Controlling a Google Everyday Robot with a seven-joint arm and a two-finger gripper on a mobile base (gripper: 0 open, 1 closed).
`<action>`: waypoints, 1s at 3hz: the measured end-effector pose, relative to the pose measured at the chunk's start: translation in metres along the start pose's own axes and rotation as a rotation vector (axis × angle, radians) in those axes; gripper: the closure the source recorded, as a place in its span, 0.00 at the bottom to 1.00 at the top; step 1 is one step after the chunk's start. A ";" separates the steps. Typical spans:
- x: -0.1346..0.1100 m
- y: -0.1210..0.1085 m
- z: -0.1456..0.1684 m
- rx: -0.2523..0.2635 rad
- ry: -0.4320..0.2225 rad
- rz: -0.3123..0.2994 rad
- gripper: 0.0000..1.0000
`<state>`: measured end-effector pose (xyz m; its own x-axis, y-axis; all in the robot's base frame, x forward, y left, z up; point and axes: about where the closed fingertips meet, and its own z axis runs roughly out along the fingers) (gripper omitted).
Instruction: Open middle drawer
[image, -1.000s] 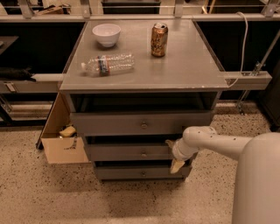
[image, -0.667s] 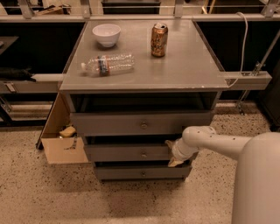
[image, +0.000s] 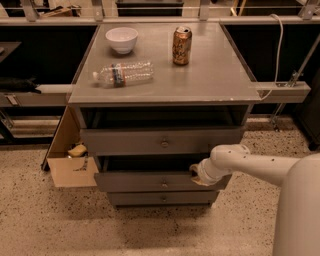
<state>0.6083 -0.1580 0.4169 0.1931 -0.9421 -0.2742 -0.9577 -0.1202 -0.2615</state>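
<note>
The middle drawer (image: 150, 181) is a grey front with a small round knob (image: 163, 184), below the taller top drawer (image: 160, 141) and above the slim bottom drawer (image: 162, 198). It stands out a little from the cabinet, with a dark gap above it. My gripper (image: 198, 175) is at the right end of the middle drawer's top edge, at the end of my white arm (image: 250, 165), which comes in from the right. The gripper's tip is partly hidden against the drawer.
On the cabinet top (image: 210, 75) are a white bowl (image: 122, 39), a brown can (image: 182, 45) and a lying plastic bottle (image: 122, 74). An open cardboard box (image: 70, 160) stands on the floor to the left of the cabinet. Dark shelving runs behind.
My gripper has closed at the right end of the middle drawer. The drawer front looks a little farther out.
</note>
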 end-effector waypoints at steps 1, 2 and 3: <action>-0.004 0.001 -0.004 -0.008 -0.009 0.002 0.98; -0.006 0.002 -0.008 -0.013 -0.013 0.002 0.75; -0.006 0.002 -0.008 -0.013 -0.013 0.002 0.51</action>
<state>0.6036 -0.1546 0.4252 0.1943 -0.9381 -0.2867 -0.9607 -0.1229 -0.2491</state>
